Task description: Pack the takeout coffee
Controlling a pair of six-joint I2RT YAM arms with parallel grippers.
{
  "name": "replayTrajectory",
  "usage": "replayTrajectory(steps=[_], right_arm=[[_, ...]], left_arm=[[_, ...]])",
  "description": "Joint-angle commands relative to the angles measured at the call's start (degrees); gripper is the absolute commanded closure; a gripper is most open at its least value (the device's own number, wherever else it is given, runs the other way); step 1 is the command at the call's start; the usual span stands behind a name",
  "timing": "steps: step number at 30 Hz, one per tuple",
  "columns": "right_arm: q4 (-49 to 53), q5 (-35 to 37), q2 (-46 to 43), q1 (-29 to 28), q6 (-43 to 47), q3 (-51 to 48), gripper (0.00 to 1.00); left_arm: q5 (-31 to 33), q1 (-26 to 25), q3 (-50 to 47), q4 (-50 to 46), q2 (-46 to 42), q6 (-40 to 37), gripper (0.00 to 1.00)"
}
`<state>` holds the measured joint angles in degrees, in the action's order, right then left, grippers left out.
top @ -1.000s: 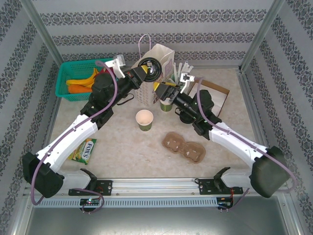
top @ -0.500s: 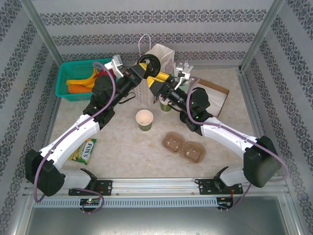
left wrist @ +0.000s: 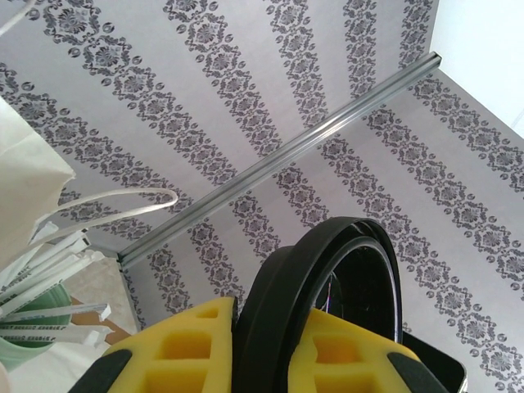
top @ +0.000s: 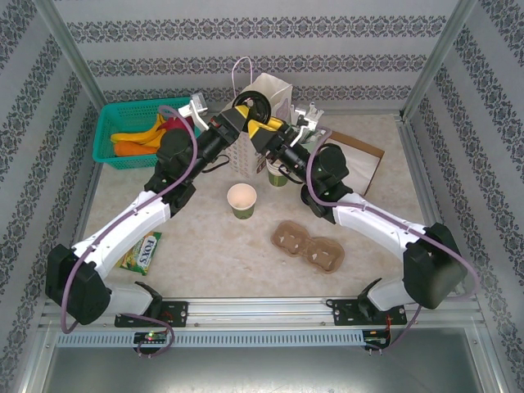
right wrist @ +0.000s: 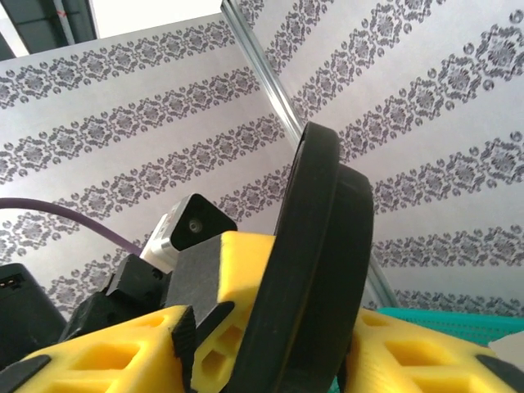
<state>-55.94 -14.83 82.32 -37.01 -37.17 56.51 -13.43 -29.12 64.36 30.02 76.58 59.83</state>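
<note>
One black lid [top: 250, 105] is pinched on edge by the left gripper [top: 243, 115] at the paper bag [top: 275, 88]; it is flanked by the right gripper [top: 264, 129], whose grip cannot be told; the takeout coffee [top: 279, 176] is seen beside the bag.

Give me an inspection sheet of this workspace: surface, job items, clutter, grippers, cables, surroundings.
Surface: pale table, no spills seen.
Job's things: lidless cup upright mid-table; black lid held up by the paper bag.
Clutter: green basket, snack packet, pulp carrier.
Grippers: left gripper shut on the lid; right gripper has fingers flanking it, grip unclear.
Cables: purple cable along the left arm.
Surroundings: patterned walls, metal frame.
</note>
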Motion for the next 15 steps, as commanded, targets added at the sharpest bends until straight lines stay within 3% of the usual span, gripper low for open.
replayTrajectory(steps=[1,5,10,13,14,15], right_arm=[[-2.86,0.8,0.27,-0.51,1.47,1.54,0.68],[-2.52,1.77,-0.24,0.51,1.93,1.17,0.8],[-1.55,0.0,0.17,1.23,4.25,2.35,0.87],[0.08,1.13,-0.33,1.48,7.78,2.46,0.91],[0.45,1.5,-0.83,1.76,8.8,2.05,0.92],[1.01,1.93,-1.47,2.09,10.09,1.74,0.92]], left_arm=[[-1.47,0.62,-0.54,5.29,0.99,-1.09,1.0],[-1.67,0.65,-0.96,5.99,0.96,-3.06,0.99],[-2.63,0.71,-2.72,8.37,0.98,-3.71,0.94],[-3.72,0.88,-3.01,7.89,0.31,-5.42,0.74],[-3.87,1.04,-3.42,7.58,-0.29,-6.13,0.72],[-3.82,1.23,-4.03,7.48,-1.04,-6.69,0.58]])
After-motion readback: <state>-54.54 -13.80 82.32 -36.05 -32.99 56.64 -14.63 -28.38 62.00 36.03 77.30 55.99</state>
